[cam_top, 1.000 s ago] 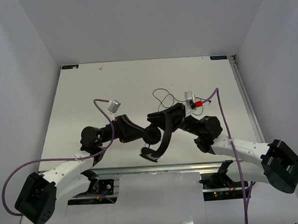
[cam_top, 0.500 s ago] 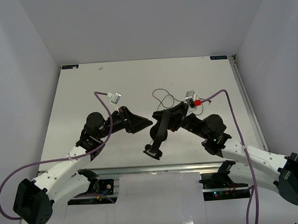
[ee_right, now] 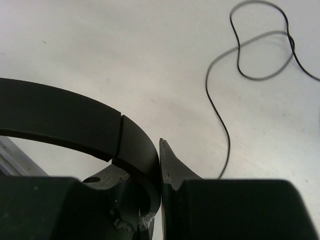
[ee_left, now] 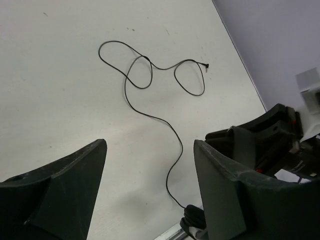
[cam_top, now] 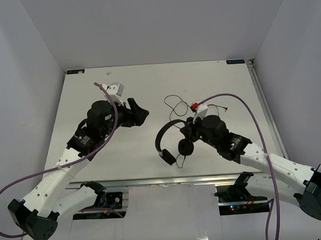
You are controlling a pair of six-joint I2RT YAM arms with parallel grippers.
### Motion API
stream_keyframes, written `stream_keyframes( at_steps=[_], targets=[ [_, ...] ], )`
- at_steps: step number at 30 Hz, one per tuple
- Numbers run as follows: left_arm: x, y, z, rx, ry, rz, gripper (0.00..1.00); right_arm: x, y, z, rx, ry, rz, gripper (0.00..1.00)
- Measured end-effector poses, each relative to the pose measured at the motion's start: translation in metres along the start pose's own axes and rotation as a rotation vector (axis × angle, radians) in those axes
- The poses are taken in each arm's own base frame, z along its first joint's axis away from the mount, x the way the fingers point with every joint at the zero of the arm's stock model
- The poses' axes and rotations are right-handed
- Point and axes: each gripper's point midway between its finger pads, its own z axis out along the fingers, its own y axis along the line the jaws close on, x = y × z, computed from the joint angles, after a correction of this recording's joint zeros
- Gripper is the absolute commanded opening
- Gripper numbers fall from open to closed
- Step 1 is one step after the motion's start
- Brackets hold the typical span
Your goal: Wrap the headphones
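The right gripper point(ee_right: 159, 165) is clamped on the headphones point(cam_top: 162, 136) at the headband point(ee_right: 60, 117). The left gripper point(ee_left: 150, 145) stands wide open and empty, with the cord point(ee_left: 150, 117) lying just ahead of its fingers.

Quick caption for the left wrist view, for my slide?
Open left pincer faces the loose headphone cord looped on the white table.

On the white table point(cam_top: 84, 102) lies the headphones' point(cam_top: 160, 140) looped black cord point(ee_left: 150, 117).
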Motion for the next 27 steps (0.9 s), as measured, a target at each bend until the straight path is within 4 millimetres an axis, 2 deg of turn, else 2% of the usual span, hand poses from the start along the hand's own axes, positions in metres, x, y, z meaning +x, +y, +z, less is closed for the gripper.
stream_keyframes(
  at_steps=[4, 8, 13, 16, 20, 23, 27],
  targets=[
    [-0.014, 0.003, -0.009, -0.034, -0.017, 0.079, 0.8, 0.033, -0.019, 0.005, 0.094, 0.12, -0.014, 0.08],
    [-0.005, 0.002, -0.009, -0.011, 0.029, 0.14, 0.78, 0.055, -0.03, 0.008, 0.143, 0.203, -0.022, 0.08],
    [0.025, -0.002, 0.008, -0.01, 0.133, 0.207, 0.78, 0.06, -0.034, 0.008, 0.17, 0.22, -0.017, 0.08],
    [0.057, -0.01, 0.027, -0.027, 0.227, 0.274, 0.78, 0.064, -0.038, 0.01, 0.19, 0.23, -0.015, 0.08],
    [0.098, -0.033, 0.046, -0.027, 0.324, 0.398, 0.79, 0.073, -0.042, 0.014, 0.213, 0.262, -0.02, 0.08],
    [0.109, -0.045, 0.048, -0.034, 0.331, 0.473, 0.78, 0.076, -0.044, 0.015, 0.226, 0.269, -0.015, 0.08],
    [0.103, -0.059, 0.048, -0.043, 0.283, 0.539, 0.75, 0.076, -0.046, 0.015, 0.236, 0.265, -0.008, 0.08]
  ],
)
